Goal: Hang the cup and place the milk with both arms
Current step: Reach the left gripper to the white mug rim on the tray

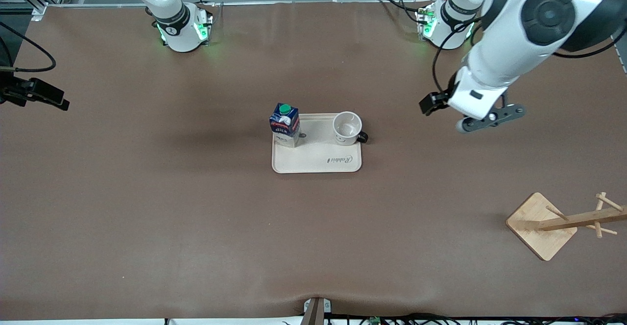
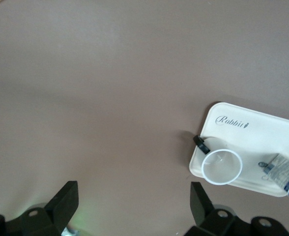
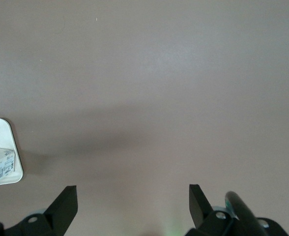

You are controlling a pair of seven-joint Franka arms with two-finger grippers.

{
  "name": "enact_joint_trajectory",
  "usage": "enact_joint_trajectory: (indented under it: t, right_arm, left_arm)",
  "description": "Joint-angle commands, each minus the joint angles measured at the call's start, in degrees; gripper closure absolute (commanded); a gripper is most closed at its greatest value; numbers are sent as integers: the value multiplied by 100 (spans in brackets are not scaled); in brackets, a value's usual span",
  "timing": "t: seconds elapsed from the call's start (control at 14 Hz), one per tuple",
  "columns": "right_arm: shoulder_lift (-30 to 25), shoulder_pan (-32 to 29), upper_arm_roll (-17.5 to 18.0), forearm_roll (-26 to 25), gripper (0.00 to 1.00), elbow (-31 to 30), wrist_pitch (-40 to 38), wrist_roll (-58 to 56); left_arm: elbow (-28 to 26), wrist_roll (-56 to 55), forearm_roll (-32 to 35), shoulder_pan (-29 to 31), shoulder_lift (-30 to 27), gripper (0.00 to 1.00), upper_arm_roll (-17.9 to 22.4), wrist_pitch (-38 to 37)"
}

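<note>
At frame centre, the cup and milk stand untouched on the tray. Both pincers hang spread and empty: the left gripper over bare table toward the left arm's end, the right gripper over table well beyond the tray's milk end. The reach seems only beginning; next, each must descend onto its object.

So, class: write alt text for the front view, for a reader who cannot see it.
A cream tray mid-table holds a blue milk carton and a white cup. The left hand hangs over bare table; a wooden rack stands near the left arm's end.
</note>
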Motion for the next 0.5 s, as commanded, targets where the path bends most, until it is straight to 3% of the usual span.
enact_joint_trajectory:
  t: [0.0,0.29,0.43]
  right_arm:
    - [-21,-74,36,88,0,63,-51,-67]
    - [-21,-74,36,88,0,63,-51,-67]
    - [-21,-74,36,88,0,63,-51,-67]
  left_arm:
    - [-694,-602,-91,6,-104,0,-349,756]
    - [-1187,-2007,-82,-12,388,0,-999,1740]
    - [-1390,-2877,-82,-178,599,0,-1124,2225]
